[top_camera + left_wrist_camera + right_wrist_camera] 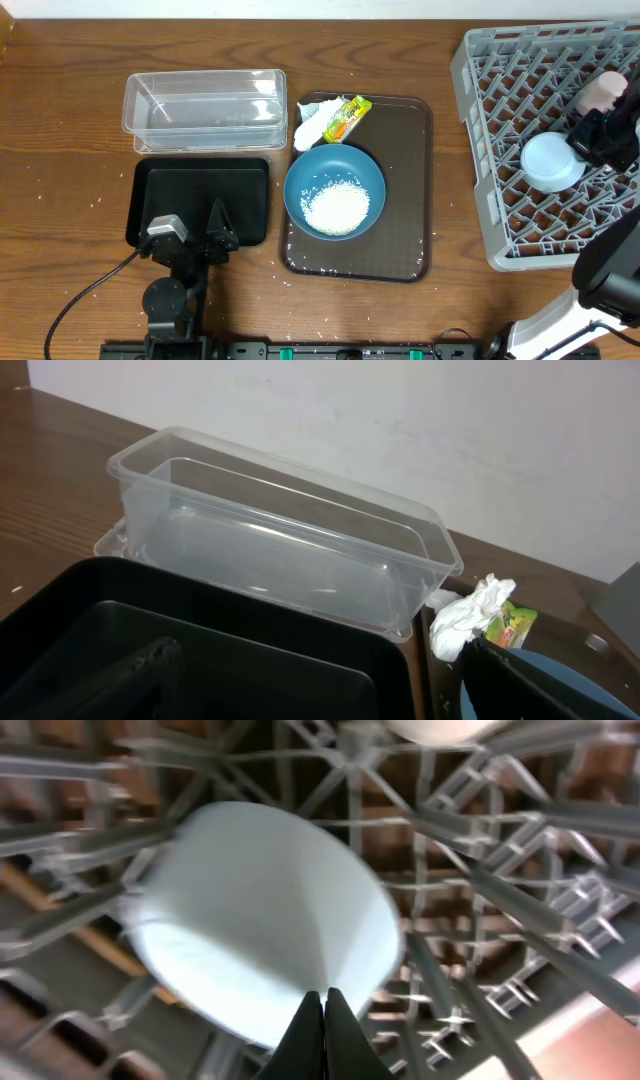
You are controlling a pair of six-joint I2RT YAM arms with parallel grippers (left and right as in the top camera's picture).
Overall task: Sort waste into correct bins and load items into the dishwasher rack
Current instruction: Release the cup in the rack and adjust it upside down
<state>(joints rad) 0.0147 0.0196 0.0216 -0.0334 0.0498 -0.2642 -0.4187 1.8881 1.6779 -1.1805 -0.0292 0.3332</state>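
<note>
We show the left claw (200,225) with its jaws spread wide and holding nothing, poised over the near edge of the black bin (190,185), a shallow, matt, rectangular tray with rounded corners and an empty floor. Just beyond the bin from this claw lies the tub (205,105), a clear, glossy plastic box with a flared rim, also empty. To the right of the left claw sits the brown tray (408,170), dark, finely textured and round-cornered. It carries three things. The nearest to the claw is the blue bowl (305,170), round and smooth, holding a heap of white rice (335,208). Farther from the claw, at the tray's back edge, is the crumpled white tissue (310,128), with the yellow-green-orange wrapper (348,117) lying against it. A few loose grains dot the wooden table (60,120) around this claw. We show the right claw (322,1005) with its jaws pressed together and nothing between them, low over the rack (500,90), a grey plastic crate with an open lattice of pegs. Directly ahead of its tips rests the pale bowl (260,920), small, round and smooth, set among the pegs; whether the tips touch it we cannot tell. The pink cup (603,90) sits in the rack just beyond this claw.
</note>
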